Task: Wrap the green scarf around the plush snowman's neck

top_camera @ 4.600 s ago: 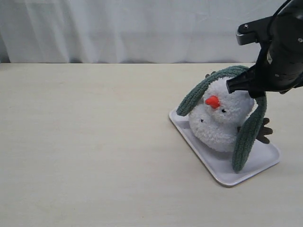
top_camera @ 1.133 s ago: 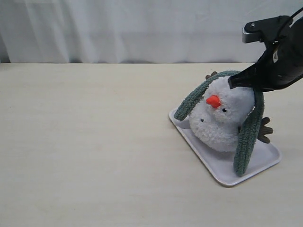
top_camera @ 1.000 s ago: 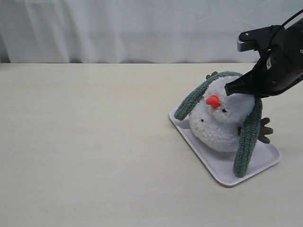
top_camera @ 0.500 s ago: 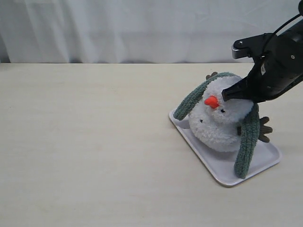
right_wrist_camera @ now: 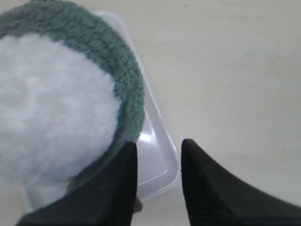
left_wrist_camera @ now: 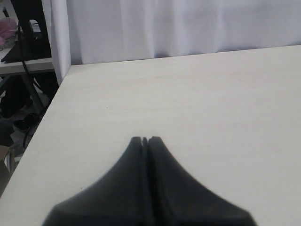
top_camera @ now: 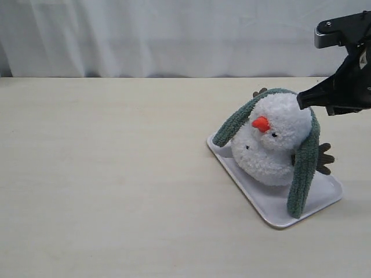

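Observation:
The plush snowman (top_camera: 272, 142) leans on a white tray (top_camera: 264, 200), orange nose to the left. The green scarf (top_camera: 304, 162) drapes over the back of its head, one end hanging at the left (top_camera: 229, 127), the other down the right side onto the tray. In the right wrist view the scarf (right_wrist_camera: 117, 80) curves round the white fluff (right_wrist_camera: 51, 103). My right gripper (right_wrist_camera: 159, 147) hovers open above and right of the head, with nothing between its fingers; in the exterior view it shows as a dark tip (top_camera: 304, 101). My left gripper (left_wrist_camera: 145, 139) is shut, empty, over bare table.
A brown twig arm (top_camera: 323, 159) sticks out at the snowman's right, another tip (top_camera: 259, 91) behind the head. The tray's corner (right_wrist_camera: 162, 174) lies below my right fingers. A white curtain backs the table; the table's left edge (left_wrist_camera: 56, 99) shows in the left wrist view.
My right gripper has lifted off the snowman's head and moved up and right. The scarf stays draped over the head, its right end hanging free.

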Robot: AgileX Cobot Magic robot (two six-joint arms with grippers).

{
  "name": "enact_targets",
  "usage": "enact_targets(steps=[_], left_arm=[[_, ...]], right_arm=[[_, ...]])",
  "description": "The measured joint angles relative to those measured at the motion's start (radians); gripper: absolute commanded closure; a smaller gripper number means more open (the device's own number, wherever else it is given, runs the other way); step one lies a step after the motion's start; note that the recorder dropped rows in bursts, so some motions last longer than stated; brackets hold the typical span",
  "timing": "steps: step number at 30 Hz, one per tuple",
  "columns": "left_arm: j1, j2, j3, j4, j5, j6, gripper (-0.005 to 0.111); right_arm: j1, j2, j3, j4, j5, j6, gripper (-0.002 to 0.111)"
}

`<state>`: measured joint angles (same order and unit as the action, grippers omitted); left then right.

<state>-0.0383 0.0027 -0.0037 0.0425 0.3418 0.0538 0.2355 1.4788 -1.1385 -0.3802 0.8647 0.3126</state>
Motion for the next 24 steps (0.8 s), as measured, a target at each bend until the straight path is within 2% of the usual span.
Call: enact_targets(steps=[4, 7, 11, 16, 22, 24], left_arm=[[0.000, 0.000, 0.000, 0.000, 0.000, 0.000, 0.107], [0.000, 0.000, 0.000, 0.000, 0.000, 0.000, 0.107], [0.000, 0.000, 0.000, 0.000, 0.000, 0.000, 0.107], [0.000, 0.000, 0.000, 0.000, 0.000, 0.000, 0.107], [0.000, 0.000, 0.000, 0.000, 0.000, 0.000, 0.107], [0.000, 0.000, 0.000, 0.000, 0.000, 0.000, 0.107]], right_arm=[[0.000, -0.056, 0.002, 0.204, 0.043, -0.208, 0.073], [0.000, -0.104, 0.027, 0.442, 0.068, -0.394, 0.073], [0.000, -0.147, 0.117, 0.706, 0.080, -0.619, 0.073], [0.000, -0.160, 0.234, 0.771, 0.075, -0.721, 0.069], [0.000, -0.160, 0.248, 0.748, 0.024, -0.734, 0.043], [0.000, -0.160, 0.228, 0.718, -0.004, -0.730, 0.037]])
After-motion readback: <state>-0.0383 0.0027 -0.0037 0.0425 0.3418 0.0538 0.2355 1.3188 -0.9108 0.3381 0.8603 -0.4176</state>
